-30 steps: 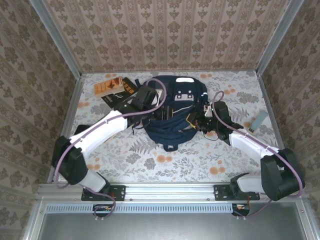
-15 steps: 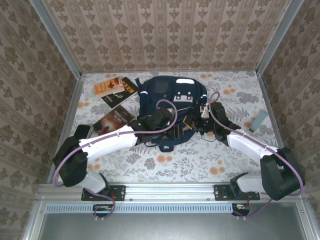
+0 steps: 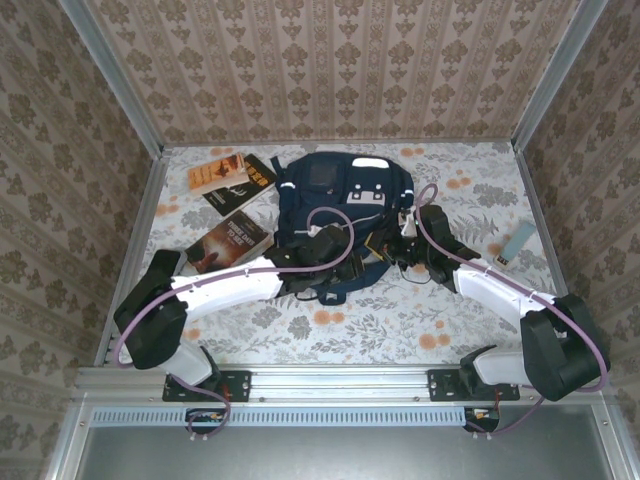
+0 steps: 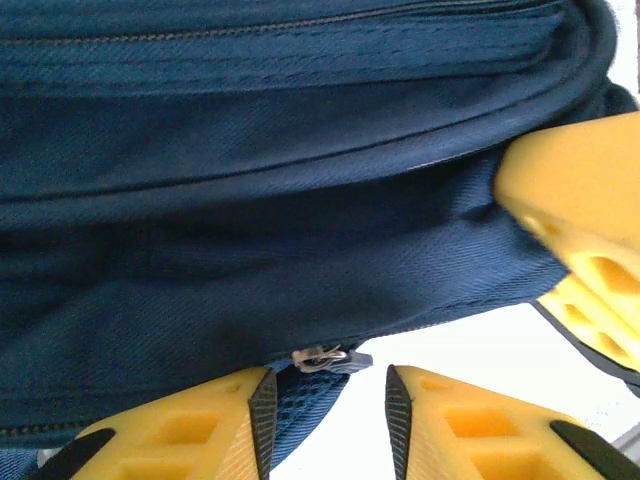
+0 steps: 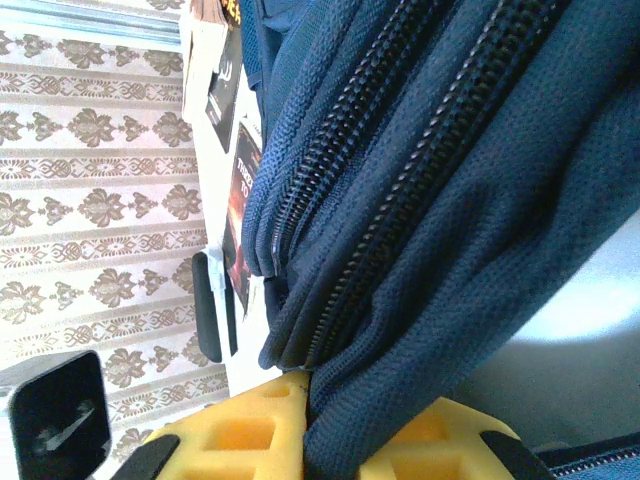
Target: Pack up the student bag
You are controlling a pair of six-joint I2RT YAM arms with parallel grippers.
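Note:
The student bag (image 3: 340, 200), navy blue with pale front patches, lies flat in the middle of the table. My left gripper (image 3: 338, 258) is at its near edge. In the left wrist view its jaws (image 4: 325, 405) stand apart, a metal zipper pull (image 4: 322, 358) just above the gap and a blue webbing tab against the left pad. My right gripper (image 3: 386, 246) is at the bag's near right side. Its yellow fingers (image 5: 262, 432) are shut (image 5: 335, 425) on a fold of the bag's fabric (image 5: 440, 200) beside two closed zippers.
Three books lie left of the bag: an orange one (image 3: 216, 172), a black one (image 3: 245, 186) and a dark one (image 3: 228, 240). A light blue item (image 3: 517, 240) rests at the right. The right gripper's yellow finger (image 4: 580, 230) shows in the left wrist view.
My left arm has swung from the bag's left side to its near edge, uncovering the dark book, and its jaws have narrowed. The right arm has hardly moved.

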